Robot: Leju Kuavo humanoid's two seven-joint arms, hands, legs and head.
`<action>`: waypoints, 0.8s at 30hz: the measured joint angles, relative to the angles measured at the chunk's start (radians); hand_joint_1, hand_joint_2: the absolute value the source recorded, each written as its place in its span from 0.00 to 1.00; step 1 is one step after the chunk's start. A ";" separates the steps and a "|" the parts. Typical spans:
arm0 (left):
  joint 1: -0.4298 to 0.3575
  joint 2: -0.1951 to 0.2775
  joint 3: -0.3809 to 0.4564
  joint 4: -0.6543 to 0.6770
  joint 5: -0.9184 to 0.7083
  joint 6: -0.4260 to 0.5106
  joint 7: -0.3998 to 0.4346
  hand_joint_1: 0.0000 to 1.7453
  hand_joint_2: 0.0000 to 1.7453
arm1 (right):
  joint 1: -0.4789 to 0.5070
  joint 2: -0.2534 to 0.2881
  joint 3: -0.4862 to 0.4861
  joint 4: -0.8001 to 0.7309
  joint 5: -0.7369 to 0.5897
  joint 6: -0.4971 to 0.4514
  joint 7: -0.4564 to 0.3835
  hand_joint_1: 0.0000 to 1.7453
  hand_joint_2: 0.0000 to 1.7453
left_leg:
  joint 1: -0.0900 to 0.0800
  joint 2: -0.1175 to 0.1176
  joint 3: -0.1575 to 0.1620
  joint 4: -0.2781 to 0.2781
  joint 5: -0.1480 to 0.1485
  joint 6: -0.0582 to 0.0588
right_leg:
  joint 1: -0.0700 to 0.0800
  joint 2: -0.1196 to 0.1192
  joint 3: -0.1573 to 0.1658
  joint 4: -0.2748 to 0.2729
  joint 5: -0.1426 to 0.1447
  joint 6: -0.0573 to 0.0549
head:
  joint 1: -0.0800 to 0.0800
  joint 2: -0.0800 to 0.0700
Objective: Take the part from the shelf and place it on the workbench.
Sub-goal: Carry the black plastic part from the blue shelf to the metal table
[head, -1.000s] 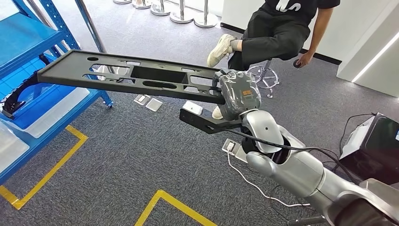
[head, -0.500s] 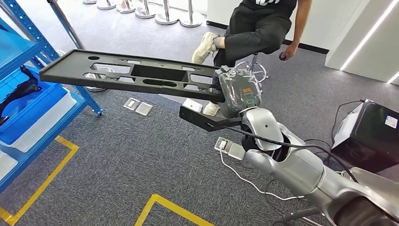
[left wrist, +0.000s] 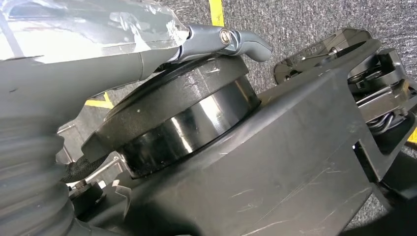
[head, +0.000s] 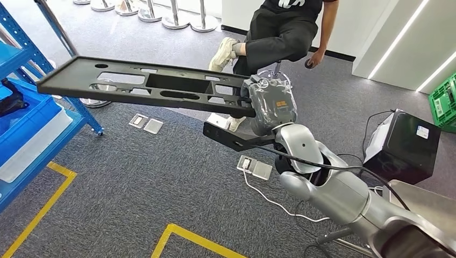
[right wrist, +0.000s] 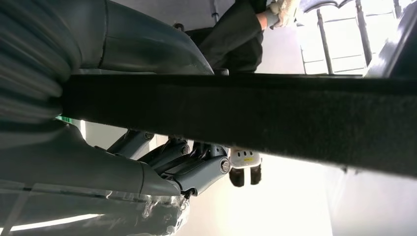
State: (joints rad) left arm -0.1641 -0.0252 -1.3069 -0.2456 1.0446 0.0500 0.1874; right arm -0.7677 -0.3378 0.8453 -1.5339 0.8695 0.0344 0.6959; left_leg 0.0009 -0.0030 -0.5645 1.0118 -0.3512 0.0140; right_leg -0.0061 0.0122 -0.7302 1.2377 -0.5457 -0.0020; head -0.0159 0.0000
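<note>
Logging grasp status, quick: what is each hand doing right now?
Left hand: cannot be told.
Right hand: holding the long black part.

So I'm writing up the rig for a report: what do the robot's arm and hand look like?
The right arm is glossy silver with rounded joint shells and a black cable along it. The right hand is grey, wrapped in clear plastic, with an orange marking on its back. A grey ribbed cover sits at the wrist.
</note>
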 joint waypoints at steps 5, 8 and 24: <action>0.001 0.000 0.000 0.000 0.001 0.000 0.000 0.00 1.00 | 0.001 0.000 0.005 0.001 -0.010 0.000 0.000 1.00 1.00 | -0.001 0.017 0.001 0.013 -0.011 -0.005 | -0.005 -0.023 0.042 -0.076 0.071 0.004 | 0.023 0.000; 0.001 0.000 0.000 0.001 0.002 0.001 0.003 0.00 1.00 | -0.002 0.001 0.007 0.001 -0.014 -0.003 0.000 1.00 1.00 | -0.007 0.024 -0.004 0.022 -0.019 -0.017 | 0.004 -0.048 0.093 -0.189 0.093 -0.011 | 0.028 0.000; -0.003 0.002 0.000 0.001 0.010 0.001 0.006 0.00 1.00 | -0.008 0.008 0.023 0.005 -0.018 -0.009 0.001 1.00 1.00 | -0.002 -0.033 -0.008 0.034 -0.018 -0.029 | 0.001 0.036 0.090 -0.195 0.102 -0.028 | -0.019 0.000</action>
State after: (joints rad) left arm -0.1672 -0.0229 -1.3066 -0.2445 1.0546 0.0508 0.1939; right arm -0.7756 -0.3300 0.8679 -1.5293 0.8517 0.0258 0.6967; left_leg -0.0011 -0.0360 -0.5730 1.0458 -0.3692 -0.0153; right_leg -0.0053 0.0478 -0.6406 1.0429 -0.4437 -0.0303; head -0.0347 0.0000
